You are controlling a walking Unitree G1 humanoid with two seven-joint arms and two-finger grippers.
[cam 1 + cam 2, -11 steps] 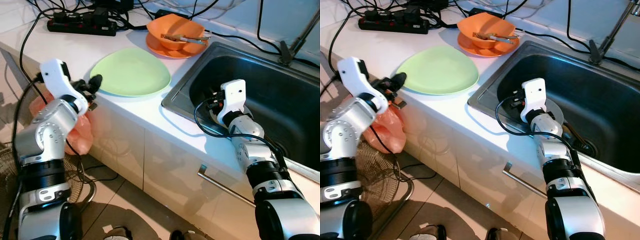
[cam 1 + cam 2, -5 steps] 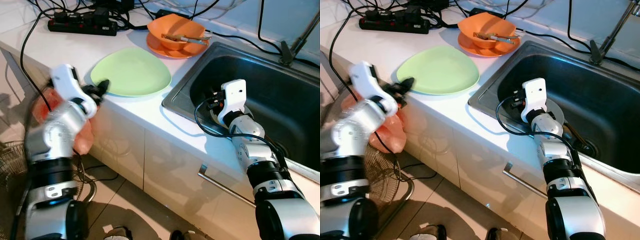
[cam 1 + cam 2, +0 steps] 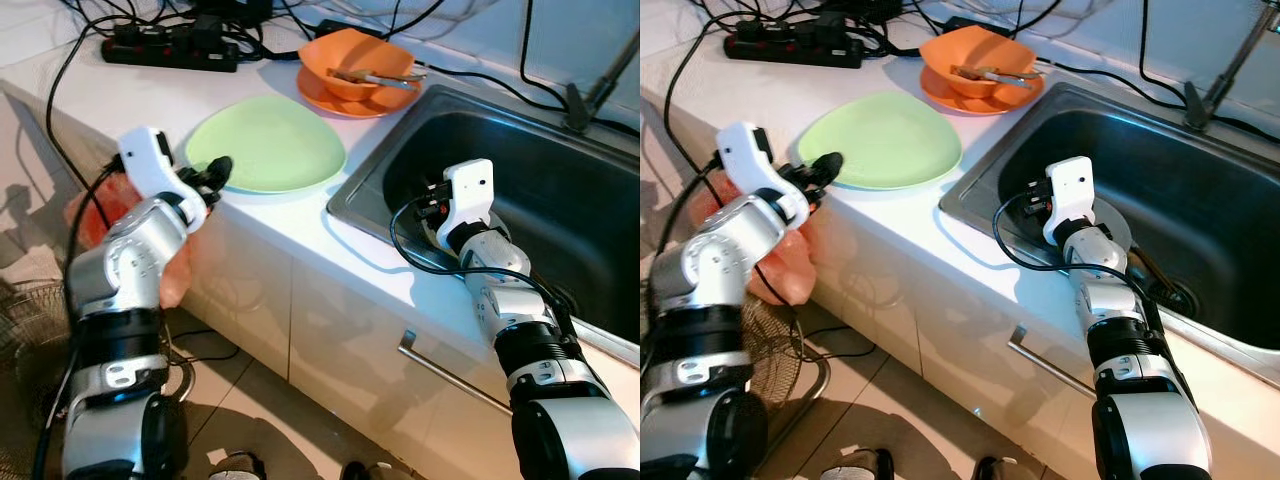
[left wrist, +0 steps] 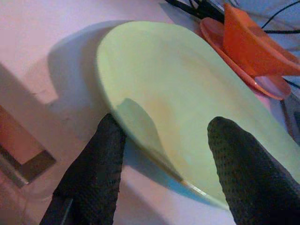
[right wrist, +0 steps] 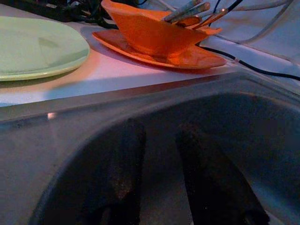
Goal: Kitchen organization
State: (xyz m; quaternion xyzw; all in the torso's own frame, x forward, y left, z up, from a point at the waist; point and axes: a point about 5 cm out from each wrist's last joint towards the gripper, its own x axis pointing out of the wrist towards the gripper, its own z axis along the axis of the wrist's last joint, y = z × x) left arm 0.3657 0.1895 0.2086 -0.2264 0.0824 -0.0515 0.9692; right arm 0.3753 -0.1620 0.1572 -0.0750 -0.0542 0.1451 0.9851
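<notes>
Left gripper (image 4: 161,159) now astride green plate (image 4: 187,93) rim

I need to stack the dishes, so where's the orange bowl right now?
The orange bowl sits on an orange plate at the back of the white counter, just behind the green plate and beside the sink at its far left corner, utensils resting in it.

Both eye views look forward and down from the head onto the white worktop (image 3: 300,225), with the sink (image 3: 560,190) at right, and share nearly the same scene. The left wrist view sits low and close at the green plate (image 4: 187,108), facing its near rim. The right wrist view looks out from inside the sink toward the orange bowl (image 5: 150,33), sharing the plate and bowl.
</notes>
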